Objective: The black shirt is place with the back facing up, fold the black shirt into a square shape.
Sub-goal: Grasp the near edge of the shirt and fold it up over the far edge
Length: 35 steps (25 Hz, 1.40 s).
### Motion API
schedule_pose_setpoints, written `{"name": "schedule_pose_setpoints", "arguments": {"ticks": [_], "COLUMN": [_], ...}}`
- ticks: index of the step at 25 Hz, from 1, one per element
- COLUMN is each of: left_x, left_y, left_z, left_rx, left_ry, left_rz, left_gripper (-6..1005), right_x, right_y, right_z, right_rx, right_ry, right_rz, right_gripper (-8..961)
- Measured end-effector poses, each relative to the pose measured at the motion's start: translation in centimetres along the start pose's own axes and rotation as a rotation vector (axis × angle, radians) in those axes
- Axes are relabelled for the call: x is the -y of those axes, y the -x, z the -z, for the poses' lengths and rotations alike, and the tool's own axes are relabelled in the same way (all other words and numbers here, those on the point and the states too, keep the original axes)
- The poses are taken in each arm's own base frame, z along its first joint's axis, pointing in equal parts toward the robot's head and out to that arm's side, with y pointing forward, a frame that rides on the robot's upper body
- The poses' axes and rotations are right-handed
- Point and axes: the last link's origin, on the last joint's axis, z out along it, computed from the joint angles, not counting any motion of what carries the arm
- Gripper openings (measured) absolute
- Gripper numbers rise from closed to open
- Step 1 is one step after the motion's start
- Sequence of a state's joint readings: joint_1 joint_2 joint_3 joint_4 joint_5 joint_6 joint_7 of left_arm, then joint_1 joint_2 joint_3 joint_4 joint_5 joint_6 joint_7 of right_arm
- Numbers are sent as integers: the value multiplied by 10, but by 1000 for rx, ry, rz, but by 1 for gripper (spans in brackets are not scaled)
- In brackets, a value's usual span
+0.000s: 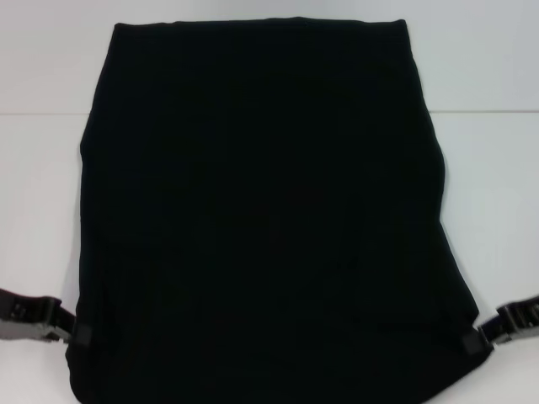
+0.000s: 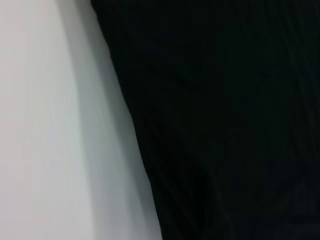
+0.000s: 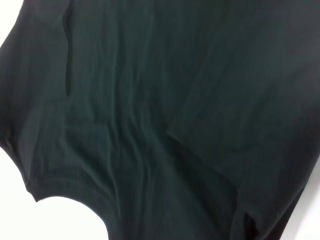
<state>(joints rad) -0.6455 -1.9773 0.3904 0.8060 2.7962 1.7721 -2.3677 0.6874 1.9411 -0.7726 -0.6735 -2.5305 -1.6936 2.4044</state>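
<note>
The black shirt (image 1: pixel 261 219) lies plain side up on the white table, its sides folded in so that it forms a tall rectangle. My left gripper (image 1: pixel 81 333) is at the shirt's near left edge and shut on the fabric. My right gripper (image 1: pixel 473 340) is at the near right edge and shut on the fabric. The left wrist view shows the shirt's edge (image 2: pixel 215 120) close up, beside the bare table. The right wrist view shows overlapping folded layers of the shirt (image 3: pixel 150 110) with a hem. No white letters show.
The white table (image 1: pixel 42 168) extends on both sides of the shirt and beyond its far edge. A thin line crosses the table behind the shirt in the upper third of the picture.
</note>
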Motion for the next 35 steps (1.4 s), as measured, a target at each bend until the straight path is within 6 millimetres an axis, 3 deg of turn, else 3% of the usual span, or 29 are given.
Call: {"name": "schedule_pose_setpoints", "arguments": {"ticks": [9,14,26,35], "left_x": [-5,-14,-44,-61], "left_y": [27,30,-25,-79], "left_z": [-1,-6,-3,-15], "left_rx": [117,152,-26,-162], "left_ry": [59,113,212,130], "left_rz": [-1,-48,-132,-101], "left_gripper": [137,141,150,156], "right_x": [10,13,2,8], "right_y": [-45,-53,-22,27], "right_z": [15,20,45,66], "right_rx": [-47,-24,188,386], "right_ry": [52,64,165,43], "right_rz": [-86,-104,-16,-6], "right_gripper": [67,68,69,69]}}
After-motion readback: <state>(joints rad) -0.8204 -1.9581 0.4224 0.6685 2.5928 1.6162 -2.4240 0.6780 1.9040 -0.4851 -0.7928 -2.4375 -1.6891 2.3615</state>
